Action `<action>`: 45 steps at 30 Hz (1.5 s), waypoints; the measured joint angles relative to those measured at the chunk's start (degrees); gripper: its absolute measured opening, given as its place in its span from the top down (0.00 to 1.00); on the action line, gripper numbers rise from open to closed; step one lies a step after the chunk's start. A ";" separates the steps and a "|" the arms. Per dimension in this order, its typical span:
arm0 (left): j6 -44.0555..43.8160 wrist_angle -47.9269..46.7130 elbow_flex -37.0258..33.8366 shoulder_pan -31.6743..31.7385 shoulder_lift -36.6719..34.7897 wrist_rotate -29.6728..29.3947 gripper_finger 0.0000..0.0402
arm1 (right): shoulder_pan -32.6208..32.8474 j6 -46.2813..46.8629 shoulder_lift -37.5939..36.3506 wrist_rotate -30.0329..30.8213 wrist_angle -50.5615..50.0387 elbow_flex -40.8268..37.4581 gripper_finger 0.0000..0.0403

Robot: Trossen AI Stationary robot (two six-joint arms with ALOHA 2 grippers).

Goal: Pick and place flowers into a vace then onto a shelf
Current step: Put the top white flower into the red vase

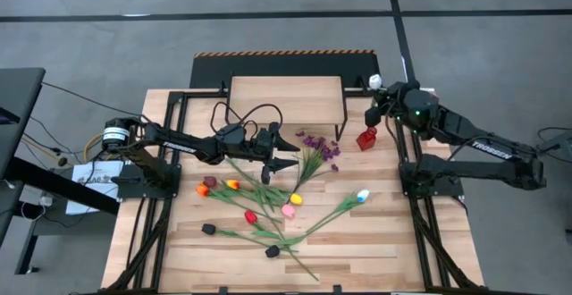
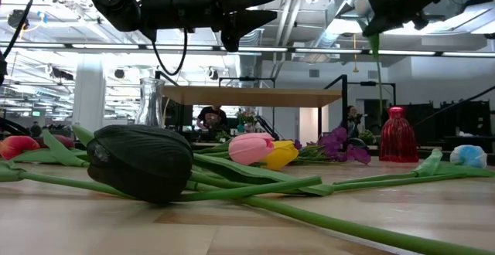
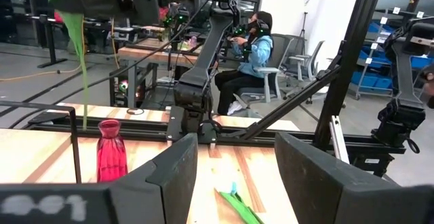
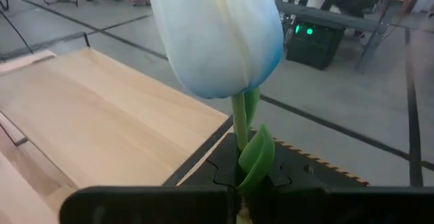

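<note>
High view: the right gripper [image 1: 382,98] hangs above the red vase [image 1: 366,139] at the bench's [image 1: 375,241] far right, beside the shelf [image 1: 286,92], fingers clamped on a white tulip [image 4: 220,34]. The left gripper [image 1: 288,152] hovers mid-bench with fingers partly open over scattered flowers [image 1: 268,207].

The slatted wooden table [image 1: 375,241] carried the shelf [image 1: 286,89], a red vase [image 1: 366,139] just beside it, and scattered flowers [image 1: 268,201] nearer the front.
</note>
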 joint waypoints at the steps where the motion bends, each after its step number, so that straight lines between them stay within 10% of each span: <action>1: 0.00 0.00 0.00 0.00 0.00 0.00 0.53 | 0.00 -0.37 -0.18 -0.12 -0.02 0.53 0.99; 45: -0.04 -0.14 0.00 -0.20 0.02 0.07 0.53 | 3.02 9.49 2.39 -2.80 -11.02 -3.05 0.99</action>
